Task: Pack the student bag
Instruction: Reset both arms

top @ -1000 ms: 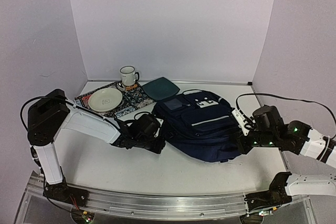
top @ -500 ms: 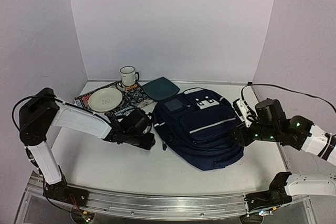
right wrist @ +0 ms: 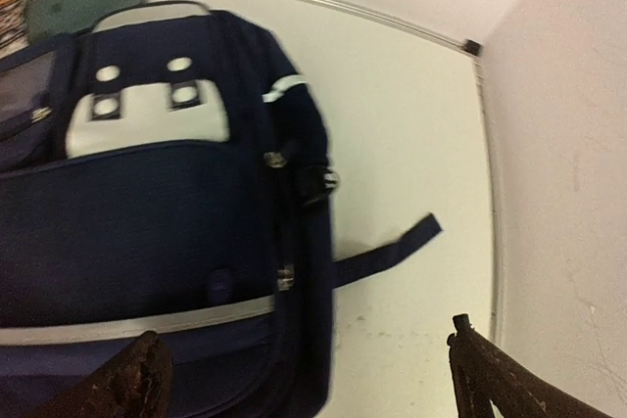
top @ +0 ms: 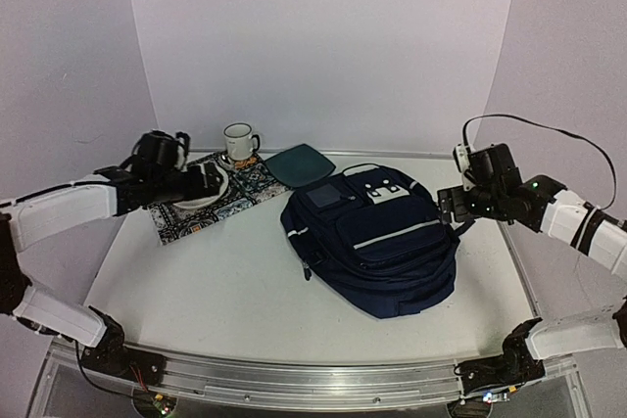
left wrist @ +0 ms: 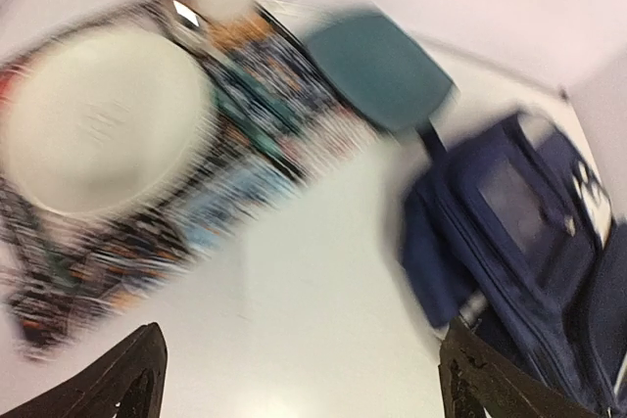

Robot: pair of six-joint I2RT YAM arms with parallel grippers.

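The student bag (top: 372, 242) is a large navy-blue backpack that lies flat in the middle of the table, with its white stripe and white zipper pulls facing up. My left gripper (top: 211, 181) hangs open over the patterned mat at the far left, well apart from the bag. In the blurred left wrist view its fingertips (left wrist: 127, 384) stand wide with nothing between them, and the bag (left wrist: 519, 232) shows at the right. My right gripper (top: 449, 210) is open just off the bag's right edge. In the right wrist view it holds nothing, above the bag (right wrist: 167, 212) and a loose strap (right wrist: 392, 252).
A white round plate (top: 199, 191) lies on a patterned mat (top: 186, 217) at the back left. A white mug (top: 238, 141) stands behind it. A dark teal square plate (top: 300, 163) lies by the bag's top. Walls close in the back and both sides.
Both grippers opened and let go of the bag. The left arm swung back and left to the plate. The right arm rose and drew back to the right. The bag settled flat.
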